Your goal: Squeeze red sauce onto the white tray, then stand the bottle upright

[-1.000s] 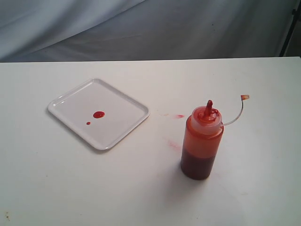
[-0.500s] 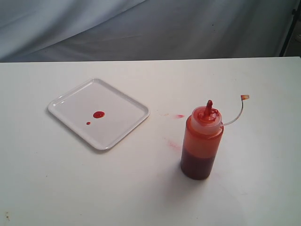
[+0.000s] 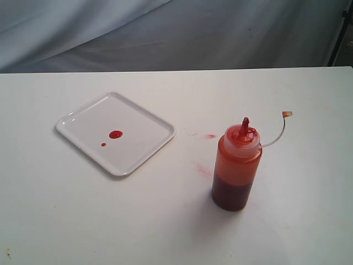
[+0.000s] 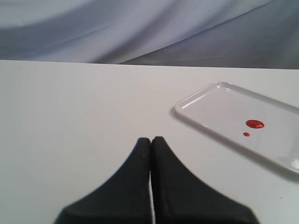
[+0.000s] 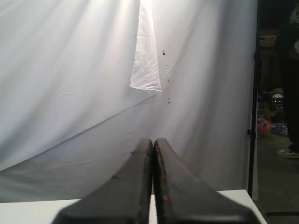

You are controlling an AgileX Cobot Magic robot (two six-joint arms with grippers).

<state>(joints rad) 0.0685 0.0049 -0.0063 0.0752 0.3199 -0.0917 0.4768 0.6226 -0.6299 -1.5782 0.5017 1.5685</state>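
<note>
Exterior view, right of centre: translucent, orange-red tinted plastic squeeze bottle (image 3: 236, 171) stands upright on the flat white table (image 3: 165, 226), with nothing touching it. Dark sauce fills its lower part. The red pointed nozzle (image 3: 245, 123) points up. A small cap (image 3: 287, 114) hangs out on a thin curved tether (image 3: 278, 138) toward the upper right of the bottle.

Left of centre: flat glossy white tray (image 3: 118, 172) with rounded corners and a low rim, lying flat and well apart from the bottle. The glossy red sauce (image 3: 116, 134) sits near the tray's middle as 1 round blob. 1 tinier dot (image 3: 103, 144) lies just beside it, to the lower left.

2 faint pinkish smears (image 3: 209, 136) mark the table between tray and bottle.

Neither arm shows in the exterior view.

Left wrist view: left gripper (image 4: 151, 140) is clenched, its 2 black fingers pressed together with nothing between them. It is over bare table with the tray near.

Right wrist view: right gripper (image 5: 153, 141) is likewise clenched and empty. It faces a draped white cloth backdrop (image 5: 70, 93) with a few small red specks on it.
</note>
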